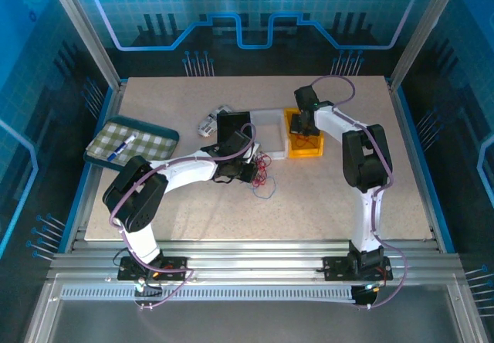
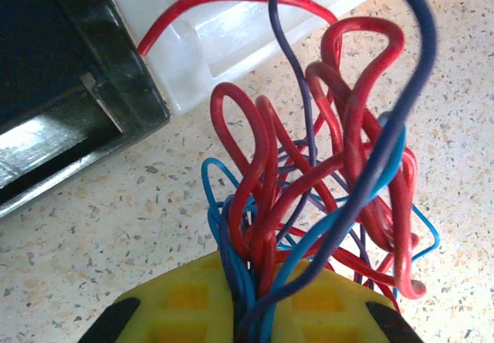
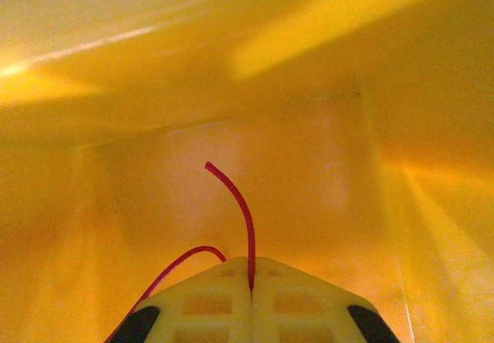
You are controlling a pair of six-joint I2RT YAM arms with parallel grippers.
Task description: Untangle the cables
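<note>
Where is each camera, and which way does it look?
Top: above and behind the left arm and right arm, looking down at the table; both arms show.
Left wrist: looks past the left fingers at the cables they pinch.
Right wrist: looks past the right fingers, pinching a red cable, into the yellow bin.
Shared: top and left wrist see the cables; top and right wrist, the yellow bin.

Speckled beige desk (image 1: 324,196) stood inside an enclosure. The back panel (image 1: 255,3) and side panels (image 1: 31,127) glowed blue, printed with a fine grid, circuit-like outlines and a gear motif. Slanting aluminium posts (image 1: 81,26) framed the corners; ribbed aluminium rails (image 1: 255,269) ran along the near edge.
</note>
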